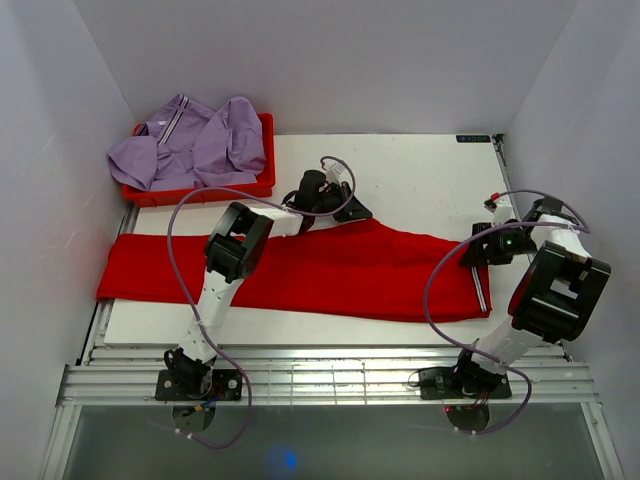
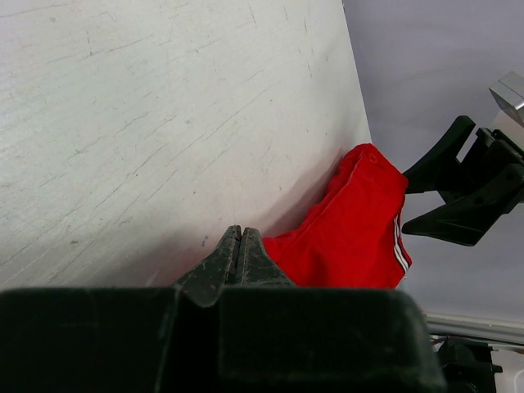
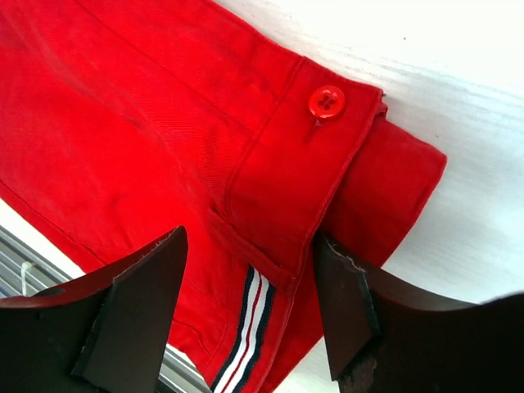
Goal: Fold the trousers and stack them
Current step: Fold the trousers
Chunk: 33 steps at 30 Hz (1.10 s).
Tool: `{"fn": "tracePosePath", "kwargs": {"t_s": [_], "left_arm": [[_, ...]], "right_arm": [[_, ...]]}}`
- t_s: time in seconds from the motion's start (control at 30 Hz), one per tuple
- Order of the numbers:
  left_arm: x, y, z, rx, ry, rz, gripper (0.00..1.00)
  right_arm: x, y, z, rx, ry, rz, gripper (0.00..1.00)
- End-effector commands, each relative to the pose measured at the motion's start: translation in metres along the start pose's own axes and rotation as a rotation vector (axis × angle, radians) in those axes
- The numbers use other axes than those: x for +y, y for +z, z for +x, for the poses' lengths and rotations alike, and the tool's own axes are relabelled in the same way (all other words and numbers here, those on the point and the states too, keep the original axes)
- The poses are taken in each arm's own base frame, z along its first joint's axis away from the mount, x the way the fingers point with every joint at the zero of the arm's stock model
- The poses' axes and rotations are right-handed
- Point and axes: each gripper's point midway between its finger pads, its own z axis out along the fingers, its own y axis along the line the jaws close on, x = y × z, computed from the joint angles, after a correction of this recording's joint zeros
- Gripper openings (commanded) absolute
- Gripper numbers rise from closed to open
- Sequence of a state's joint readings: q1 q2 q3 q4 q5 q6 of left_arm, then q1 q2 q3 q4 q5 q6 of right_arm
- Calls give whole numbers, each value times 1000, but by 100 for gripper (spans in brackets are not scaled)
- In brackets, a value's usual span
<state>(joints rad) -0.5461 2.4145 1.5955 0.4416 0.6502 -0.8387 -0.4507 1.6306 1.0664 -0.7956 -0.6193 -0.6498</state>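
Two arms work one pair of red trousers (image 1: 330, 270), laid lengthwise across the table (image 1: 420, 170). From overhead, the left gripper (image 1: 348, 210) is at the far edge and the right gripper (image 1: 487, 248) at the waist end. Left wrist: fingers clenched beside the cloth, whether pinching it unclear. Right wrist: jaws released, straddling the buttoned waistband (image 3: 278, 172), likely lining up to lift that end for a fold.
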Motion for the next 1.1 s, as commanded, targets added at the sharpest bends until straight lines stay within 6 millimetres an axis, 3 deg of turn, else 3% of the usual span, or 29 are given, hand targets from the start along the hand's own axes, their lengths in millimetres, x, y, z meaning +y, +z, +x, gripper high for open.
{"fn": "tracePosePath", "kwargs": {"t_s": [0.0, 0.1, 0.17, 0.2, 0.27, 0.3, 0.4, 0.53, 0.7, 0.83, 0.87, 0.93, 0.97, 1.0, 1.03, 1.07], "left_arm": [[-5, -4, -23, -54, 49, 13, 0], [-4, -5, -23, -55, 47, 9, 0], [-2, -5, -24, -60, 48, 6, 0], [-1, -4, -25, -63, 49, 2, 0], [-1, -5, -28, -70, 51, 2, 0], [2, -7, -33, -81, 53, -3, 0], [5, -10, -48, -118, 64, -13, 0], [9, -13, -63, -149, 96, -22, 0], [14, -10, -70, -154, 138, -21, 0], [14, -8, -74, -150, 190, -20, 0], [10, -8, -79, -154, 226, -14, 5], [-5, -13, -85, -133, 280, 13, 28], [-17, -17, -95, -138, 361, 30, 54], [-19, -23, -96, -110, 373, 13, 64], [-39, -32, -108, -118, 416, 15, 82], [-48, -41, -115, -118, 440, 2, 89]], "right_arm": [[-11, 1, -4, -23, 11, 43, 67], [-18, -6, -7, -38, 4, 74, 68], [-18, -6, -3, -23, 1, 69, 59], [-16, -6, 0, -11, 1, 58, 39], [-9, -5, 12, 30, 20, 24, 22], [-7, -7, 17, 41, 10, 16, 8], [-6, -18, 30, 58, 32, 17, 8], [-19, -28, 45, 80, 14, 66, 8], [-32, -21, 65, 122, 24, 116, 8], [-44, -17, 62, 118, 42, 142, 8], [-48, -18, 59, 111, 43, 160, 8], [-59, -24, 47, 91, 38, 205, 8], [-66, -28, 43, 91, 23, 240, 8], [-70, -31, 39, 88, 12, 260, 8], [-76, -37, 31, 79, -2, 285, 8], [-80, -40, 30, 86, -9, 304, 8]]}}
